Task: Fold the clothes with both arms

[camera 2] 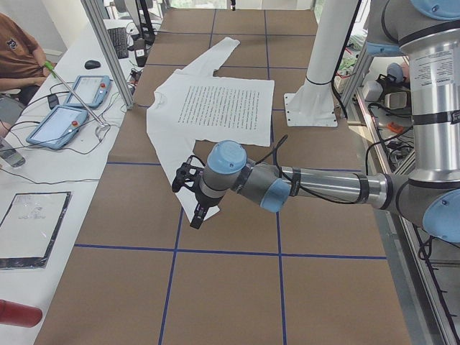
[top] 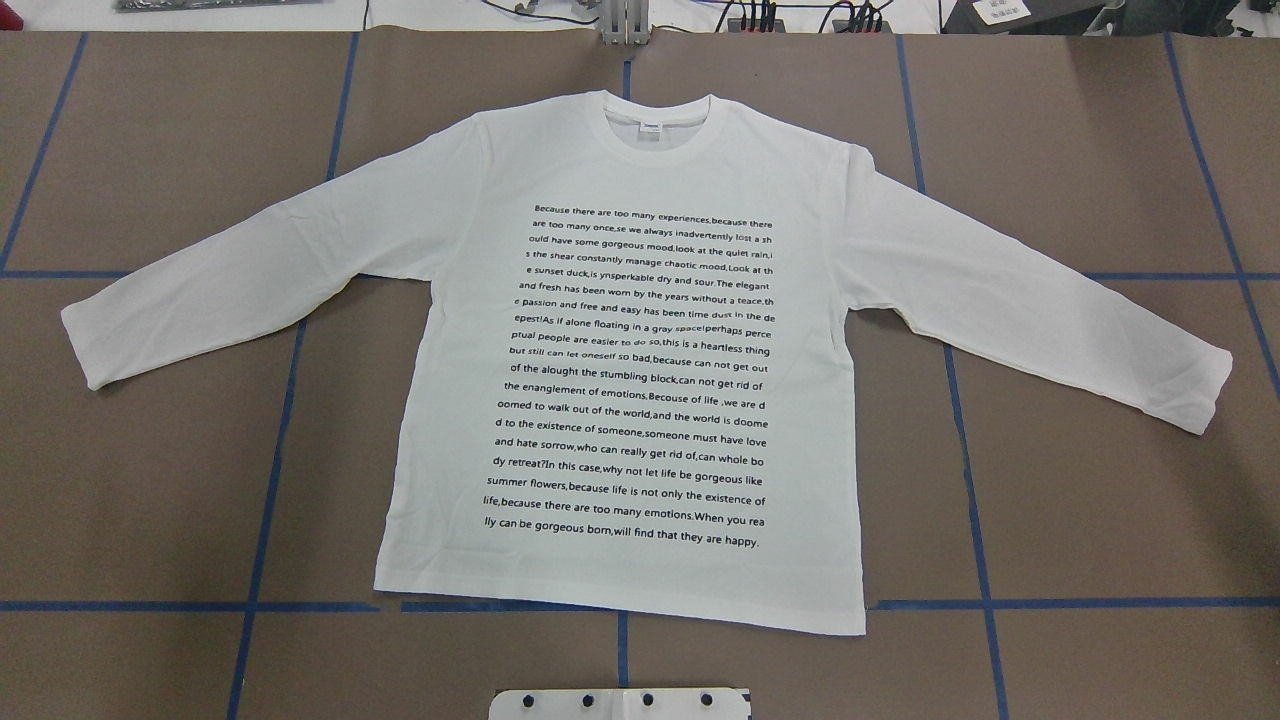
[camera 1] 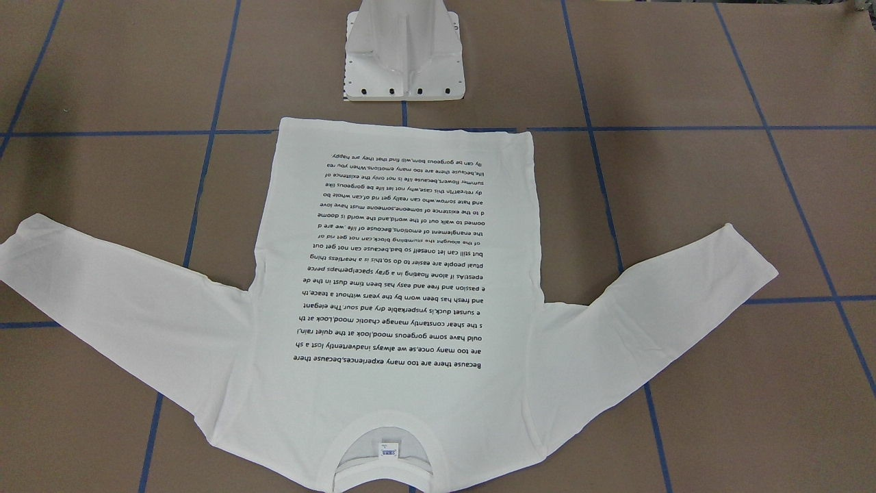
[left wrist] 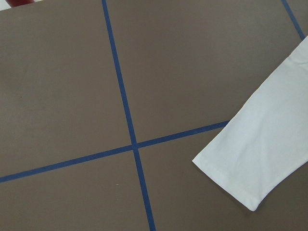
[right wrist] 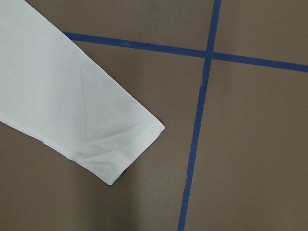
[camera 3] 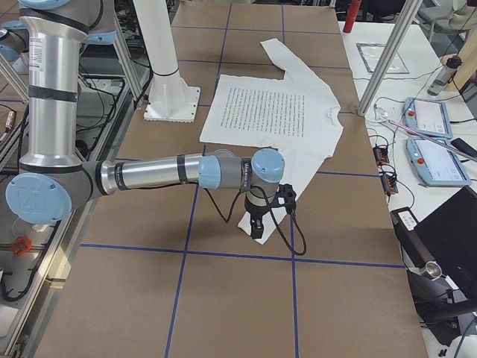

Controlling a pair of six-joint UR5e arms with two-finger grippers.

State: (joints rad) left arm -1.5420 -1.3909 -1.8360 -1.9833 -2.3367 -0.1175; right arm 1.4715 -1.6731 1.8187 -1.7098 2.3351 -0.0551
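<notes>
T-shirt [top: 560,160] lies flat on the worktop [top: 150,480], print [top: 630,380] up, hem toward the robot, collar away, sleeves spread wide. I judge it is laid out so each arm can reach a cuff.

Left tool [camera 2: 195,218] hangs off the surface by the left-side cuff [left wrist: 231,178], right tool [camera 3: 257,230] by the right-side cuff [right wrist: 120,144]. Neither touches cloth, and I cannot tell if either is open or closed.

Print opens "Because there are too many experiences,because there" and ends "will find that they are happy." Neck label [top: 650,127] is too small to read.

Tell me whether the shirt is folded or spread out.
Spread out: the shirt lies flat, print up, both sleeves stretched sideways, nothing folded over.
</notes>
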